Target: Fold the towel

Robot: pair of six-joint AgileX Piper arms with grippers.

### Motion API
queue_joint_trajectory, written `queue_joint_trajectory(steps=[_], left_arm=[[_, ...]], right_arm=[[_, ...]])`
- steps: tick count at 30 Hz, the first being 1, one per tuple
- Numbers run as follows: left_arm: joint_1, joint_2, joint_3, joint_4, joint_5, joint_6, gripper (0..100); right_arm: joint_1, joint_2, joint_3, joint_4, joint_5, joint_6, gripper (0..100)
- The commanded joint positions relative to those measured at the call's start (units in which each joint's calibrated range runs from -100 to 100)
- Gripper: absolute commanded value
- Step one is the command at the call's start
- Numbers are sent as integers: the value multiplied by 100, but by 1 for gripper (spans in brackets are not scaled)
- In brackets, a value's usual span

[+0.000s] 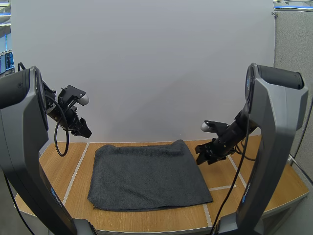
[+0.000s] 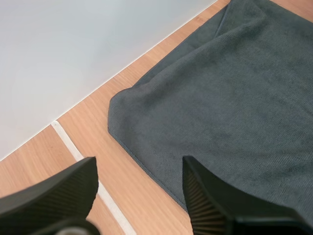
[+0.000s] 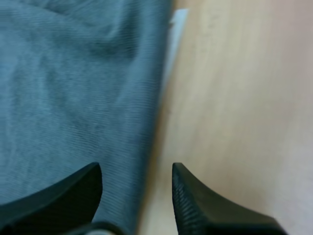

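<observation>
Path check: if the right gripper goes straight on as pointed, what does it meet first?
Probably the towel, at its right edge: the open right gripper straddles that edge, half over cloth, half over bare table. Depth is unclear.

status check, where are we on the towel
Left end effector open, near far left corner of towel. Right end effector open, low beside its right edge. Towel spread flat on table, ungripped. Nothing in the way.

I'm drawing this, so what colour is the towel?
The towel is plain dark grey; clearest in the high view.
</observation>
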Motion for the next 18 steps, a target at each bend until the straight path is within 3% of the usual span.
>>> queue_joint_trajectory(steps=[1, 18], left_arm=[[4, -16, -7, 66, 11, -18, 83], [12, -16, -7, 225, 3, -172, 83]], right_arm=[[-12, 489, -63, 565, 501, -588, 73], [115, 904, -63, 1042, 946, -999, 72]])
